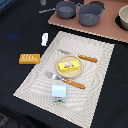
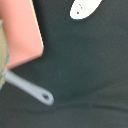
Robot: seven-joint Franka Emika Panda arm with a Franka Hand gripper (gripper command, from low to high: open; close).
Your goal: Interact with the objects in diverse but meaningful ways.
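White shaker [image 2: 84, 8] on dark table [image 2: 85, 65]

Arm out of frame in the exterior view, gripper out of frame in the wrist view, no casing, cable, screw or marking of the robot's body showing, its colours and shapes cannot be told

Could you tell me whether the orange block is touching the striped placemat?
Touching. The exterior view shows the right end of the orange block meeting the placemat edge.
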